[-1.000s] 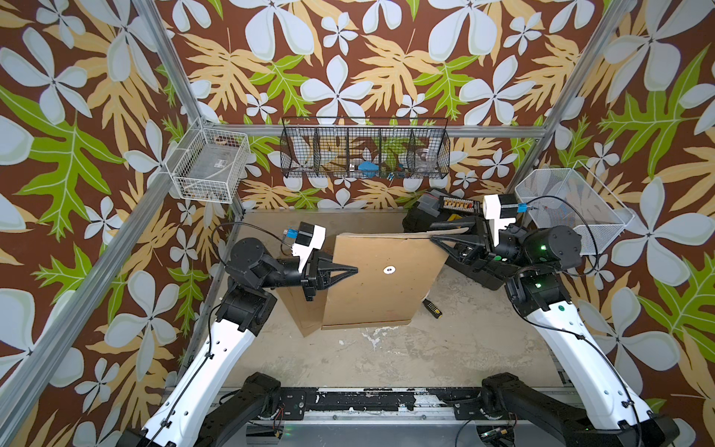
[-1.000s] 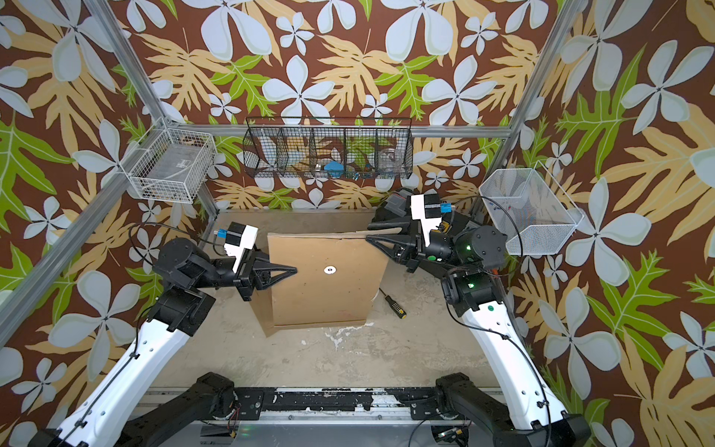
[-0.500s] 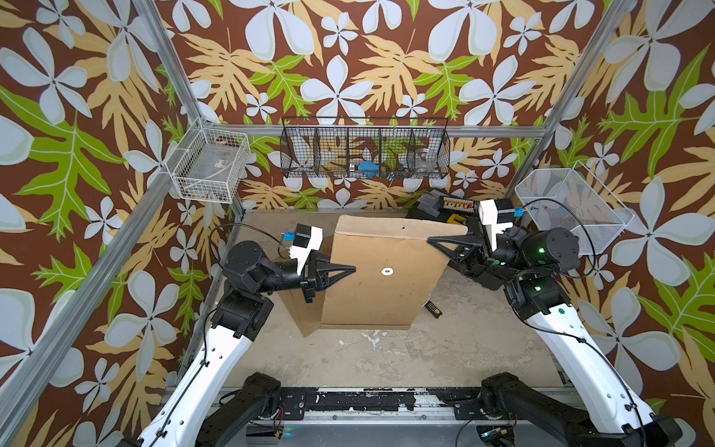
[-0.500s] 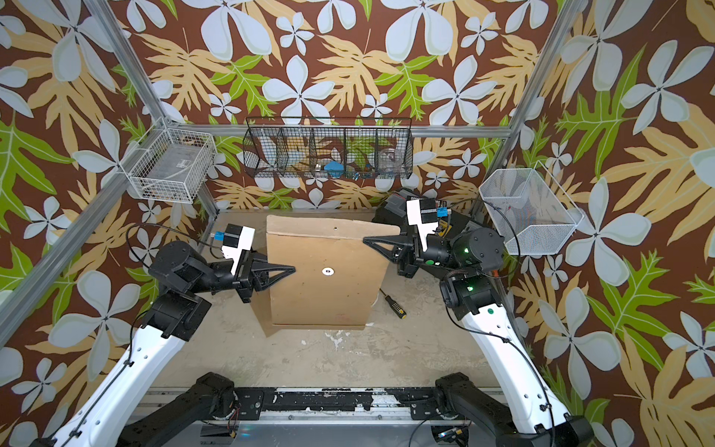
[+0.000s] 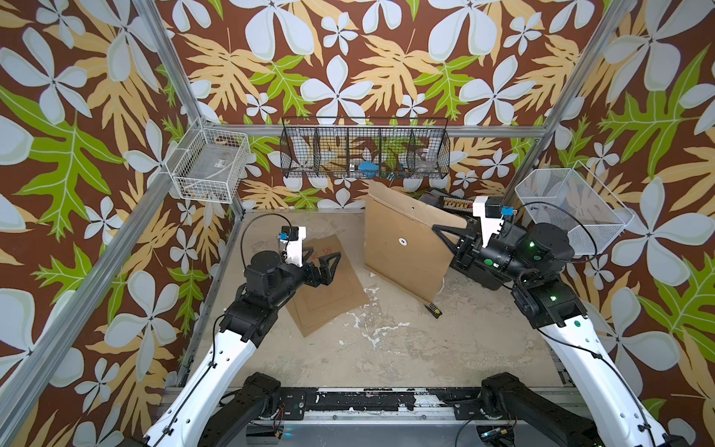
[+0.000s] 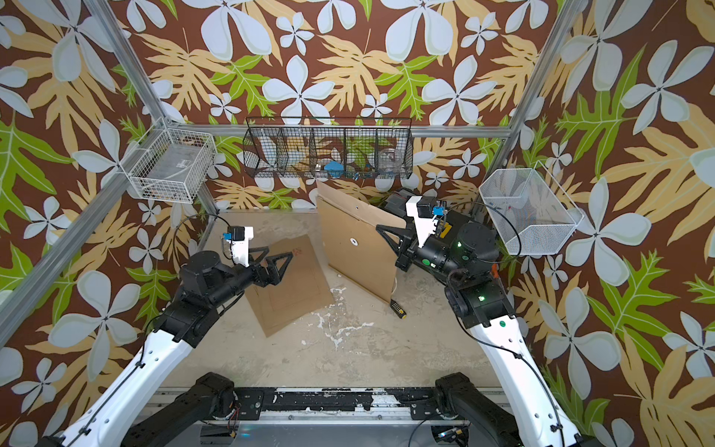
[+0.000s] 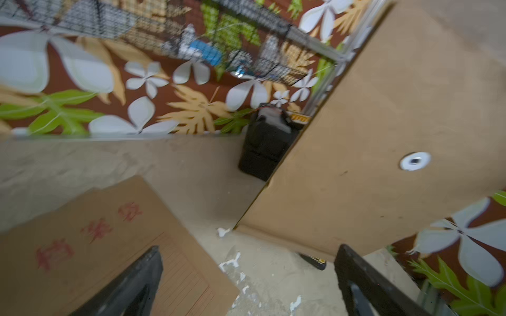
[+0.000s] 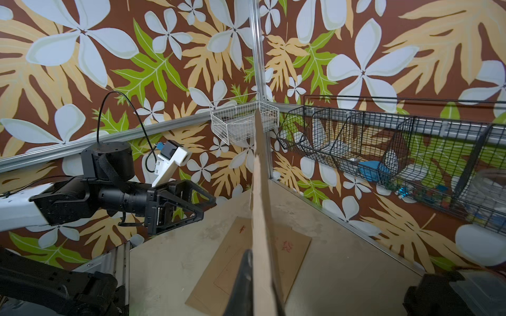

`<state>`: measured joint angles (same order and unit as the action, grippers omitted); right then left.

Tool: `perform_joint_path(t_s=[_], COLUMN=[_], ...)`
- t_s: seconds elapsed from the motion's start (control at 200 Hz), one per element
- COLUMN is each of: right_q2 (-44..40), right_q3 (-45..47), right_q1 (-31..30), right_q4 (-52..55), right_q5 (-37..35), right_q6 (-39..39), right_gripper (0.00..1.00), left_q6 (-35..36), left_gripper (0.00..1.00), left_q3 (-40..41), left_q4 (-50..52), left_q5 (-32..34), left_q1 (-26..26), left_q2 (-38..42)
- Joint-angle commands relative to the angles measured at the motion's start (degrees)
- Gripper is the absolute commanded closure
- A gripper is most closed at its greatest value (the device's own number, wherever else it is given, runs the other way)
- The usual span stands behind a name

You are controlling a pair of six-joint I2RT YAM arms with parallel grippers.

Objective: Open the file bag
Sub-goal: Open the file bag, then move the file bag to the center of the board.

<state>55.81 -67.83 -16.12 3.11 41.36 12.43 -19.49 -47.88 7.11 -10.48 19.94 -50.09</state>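
It was a robot lab cell: aluminium frame (image 5: 495, 131), floral backdrop walls (image 5: 340, 50), wire baskets (image 5: 365, 153) on the rails, two arms (image 5: 228, 358) at a scuffed table (image 5: 406, 356).

Top views look down; both wrist views face the file bag (image 7: 383, 123)
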Motion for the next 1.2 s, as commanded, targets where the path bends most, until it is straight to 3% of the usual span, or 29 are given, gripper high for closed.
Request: perform_joint_path(t_s=[0.0, 0.17, 0.375, 0.791, 0.961, 1.196], right_q2=[-0.60, -0.55, -1.76, -3.87, -4.55, -5.80], right_q3=[-0.10, -0.21, 1.53, 2.62, 2.35, 2.71], right_q1=[-0.05, -0.04, -0.03, -0.01, -0.03, 0.02], right_q4=[-0.52, -1.37, -3.26, -2.14, -1.10, -0.15], right_q5=[-2.81, -0.09, 2.91, 5.80, 5.93, 4.88], right_q6=[-1.03, 0.25, 3.88, 4.54, 4.19, 3.74], right_gripper=[1.00, 1.00, 1.00, 1.00, 1.00, 1.00], left_q6=[-6.21, -12.50, -18.70, -18.24, -16.34, -13.68], left_gripper=[0.00, 0.01, 0.01, 0.02, 0.02, 0.12], left_q3=[2.64, 7.89, 10.22, 5.54, 2.53, 0.96], left_q4=[2.98, 0.25, -5.66, -10.41, -10.54, -10.39], left_q5=[15.06, 16.07, 11.54, 13.93, 10.36, 2.74], left_q1=[-0.45, -5.08, -12.16, -16.60, -16.78, -16.11], left_q2=[-1.23, -7.48, -18.87, -38.38, -43.96, -49.41])
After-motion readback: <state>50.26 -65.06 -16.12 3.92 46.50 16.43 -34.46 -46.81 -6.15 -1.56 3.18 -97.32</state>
